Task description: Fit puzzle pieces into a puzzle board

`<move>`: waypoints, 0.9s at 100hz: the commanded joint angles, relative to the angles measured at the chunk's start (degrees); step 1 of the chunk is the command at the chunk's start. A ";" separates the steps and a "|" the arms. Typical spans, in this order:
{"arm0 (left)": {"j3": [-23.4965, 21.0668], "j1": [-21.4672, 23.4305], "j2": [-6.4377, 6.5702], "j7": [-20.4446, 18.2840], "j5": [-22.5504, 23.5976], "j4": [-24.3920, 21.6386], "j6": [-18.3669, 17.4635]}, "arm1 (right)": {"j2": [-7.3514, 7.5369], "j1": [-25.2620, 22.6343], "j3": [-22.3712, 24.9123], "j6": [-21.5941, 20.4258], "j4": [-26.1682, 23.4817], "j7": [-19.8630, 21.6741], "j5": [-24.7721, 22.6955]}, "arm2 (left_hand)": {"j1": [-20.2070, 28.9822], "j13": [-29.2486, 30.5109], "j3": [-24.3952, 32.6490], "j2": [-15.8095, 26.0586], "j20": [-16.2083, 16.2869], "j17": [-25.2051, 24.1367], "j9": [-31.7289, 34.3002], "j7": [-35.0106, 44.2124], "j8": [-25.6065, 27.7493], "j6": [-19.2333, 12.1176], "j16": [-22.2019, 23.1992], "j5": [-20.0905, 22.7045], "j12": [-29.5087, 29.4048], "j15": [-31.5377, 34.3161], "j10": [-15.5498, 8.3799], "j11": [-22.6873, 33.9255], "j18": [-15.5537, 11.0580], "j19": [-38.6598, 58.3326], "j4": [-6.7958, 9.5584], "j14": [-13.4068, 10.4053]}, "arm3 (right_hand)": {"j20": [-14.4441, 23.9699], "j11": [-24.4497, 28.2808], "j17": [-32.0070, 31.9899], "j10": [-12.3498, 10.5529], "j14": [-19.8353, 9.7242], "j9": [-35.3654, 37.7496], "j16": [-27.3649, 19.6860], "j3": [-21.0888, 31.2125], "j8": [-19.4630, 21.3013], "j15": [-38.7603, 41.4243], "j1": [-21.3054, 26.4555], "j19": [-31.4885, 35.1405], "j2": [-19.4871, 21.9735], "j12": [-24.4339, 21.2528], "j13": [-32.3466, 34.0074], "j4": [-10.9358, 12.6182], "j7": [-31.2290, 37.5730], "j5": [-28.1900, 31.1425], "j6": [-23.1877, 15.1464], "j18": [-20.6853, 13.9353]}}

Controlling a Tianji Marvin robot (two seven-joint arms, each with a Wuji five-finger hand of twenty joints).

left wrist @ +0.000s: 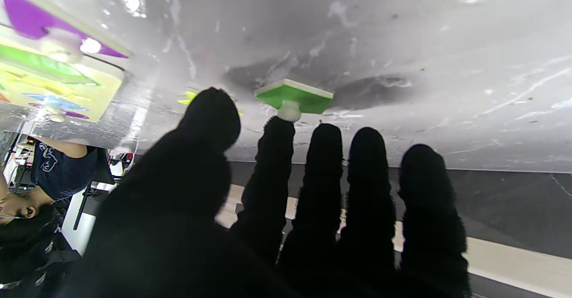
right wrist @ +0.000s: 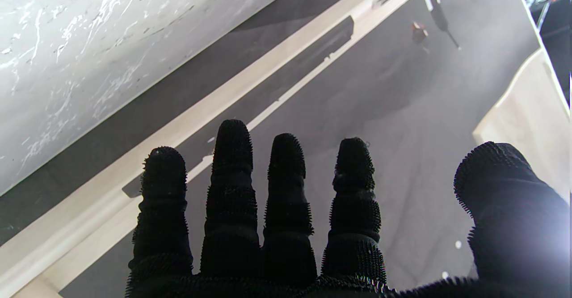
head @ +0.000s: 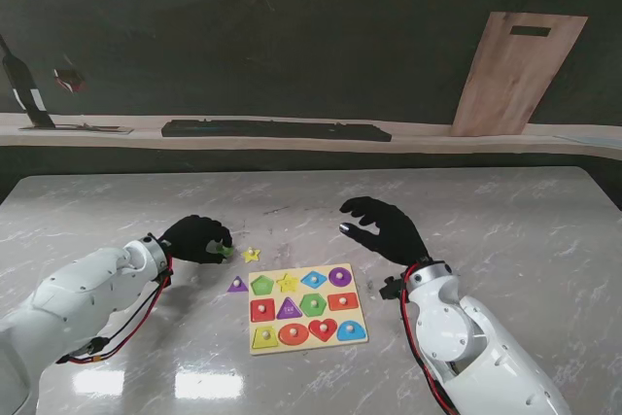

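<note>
Meanwhile my left hand (head: 197, 237) touched the green piece's (left wrist: 294, 96) knob, grasp unclear, while my right hand (head: 384, 227) hovered spread wide.

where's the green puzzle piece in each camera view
Stand view: the green piece lies on the table at the left hand fingertips, left of the puzzle board.
Left wrist view: the green piece sits mid-frame on the marble, its white knob touching one fingertip.
Right wrist view: not in it.
Shared landmark: the yellow star piece, beside the green one in both views.
</note>
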 commanded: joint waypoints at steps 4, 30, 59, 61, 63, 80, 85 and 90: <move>0.61 -0.74 -0.91 0.22 -0.37 1.11 -0.21 | -0.12 -0.63 -0.12 0.23 -0.54 -0.17 -0.18 | 2.89 1.71 1.13 -2.03 0.67 0.60 1.52 2.05 -0.13 -0.75 0.64 1.50 1.10 1.76 -0.90 1.41 -3.65 2.43 -2.19 -1.05 | 0.78 0.47 -0.27 -0.33 -0.09 0.76 0.39 -0.78 -0.61 0.75 -1.00 0.92 1.53 0.19 0.17 1.23 0.19 0.17 -1.23 0.27; 4.28 -2.02 -2.08 1.64 -1.55 3.61 -0.57 | -0.16 -0.93 -0.03 0.48 -0.77 -0.44 -0.19 | 6.77 3.92 -0.05 -3.53 -0.19 2.62 6.15 11.56 -1.46 -2.60 0.35 1.61 9.24 3.18 -1.66 1.59 -3.51 3.78 -2.11 -1.17 | 0.79 0.47 -0.28 -0.36 -0.14 0.73 0.39 -0.78 -0.60 0.74 -1.02 0.93 1.59 0.19 0.11 1.23 0.20 0.15 -1.15 0.30; 7.10 -2.48 -2.68 2.05 -2.02 4.68 -0.37 | -0.21 -1.09 0.00 0.60 -0.87 -0.60 -0.11 | 7.83 11.25 5.92 -5.90 -2.30 10.11 15.87 17.43 -2.55 -2.21 -1.07 5.11 10.72 6.14 -0.77 -1.77 -2.26 8.52 -1.84 -0.86 | 0.79 0.50 -0.31 -0.30 -0.07 0.76 0.38 -0.78 -0.63 0.72 -1.02 0.92 1.58 0.20 0.06 1.23 0.14 0.08 -1.23 0.32; 7.09 -2.44 -2.65 1.97 -1.99 4.62 -0.36 | -0.21 -1.09 0.00 0.60 -0.87 -0.60 -0.11 | 7.42 11.75 6.81 -6.32 -2.85 10.63 16.23 17.50 -2.65 -2.02 -1.47 5.35 10.11 6.38 -0.61 -1.61 -2.26 9.23 -1.91 -0.86 | 0.79 0.50 -0.29 -0.33 -0.09 0.78 0.38 -0.78 -0.62 0.73 -1.02 0.94 1.58 0.20 0.07 1.23 0.17 0.14 -1.24 0.28; 7.00 -2.37 -2.61 1.90 -1.97 4.53 -0.36 | -0.21 -1.09 0.00 0.60 -0.87 -0.60 -0.11 | 7.31 12.45 7.50 -6.69 -3.23 11.23 16.70 17.54 -2.72 -1.79 -1.73 5.50 9.58 6.73 -0.54 -1.53 -2.29 9.86 -1.96 -0.90 | 0.79 0.51 -0.30 -0.28 -0.13 0.78 0.38 -0.78 -0.63 0.73 -1.03 0.93 1.60 0.20 0.08 1.24 0.13 0.07 -1.33 0.26; 4.43 -0.79 -1.75 2.28 -0.53 2.23 -0.06 | -0.27 -1.23 -0.11 1.19 -1.15 -0.70 0.01 | 6.72 16.56 10.29 -8.13 -3.86 15.00 19.85 18.67 -2.31 -0.45 -3.02 5.50 5.98 8.52 0.23 -1.68 -2.73 13.55 -2.08 -1.04 | 0.79 0.48 -0.30 -0.23 -0.05 0.76 0.39 -0.79 -0.63 0.75 -1.00 0.92 1.63 0.19 0.08 1.24 0.16 0.06 -1.25 0.31; 3.38 -0.23 -1.36 2.39 0.11 1.25 -0.07 | -0.29 -1.32 -0.11 1.46 -1.34 -0.70 0.09 | 6.62 17.12 10.71 -8.27 -4.08 15.47 20.22 19.10 -2.04 -0.36 -3.36 5.04 5.22 8.84 0.20 -1.48 -3.06 14.11 -2.20 -1.22 | 0.79 0.48 -0.33 -0.33 -0.04 0.75 0.39 -0.79 -0.63 0.75 -0.98 0.91 1.58 0.19 0.10 1.24 0.16 0.10 -1.26 0.31; 2.39 0.31 -0.95 2.25 0.75 0.25 0.09 | -0.29 -1.37 -0.11 1.57 -1.46 -0.68 0.16 | 6.49 17.43 10.98 -8.45 -4.27 15.72 20.39 19.63 -1.73 -0.16 -3.60 4.80 4.86 9.05 0.21 -1.17 -3.24 14.45 -2.25 -1.28 | 0.79 0.50 -0.34 -0.28 -0.02 0.78 0.39 -0.79 -0.64 0.75 -0.99 0.91 1.58 0.20 0.06 1.24 0.15 0.09 -1.40 0.30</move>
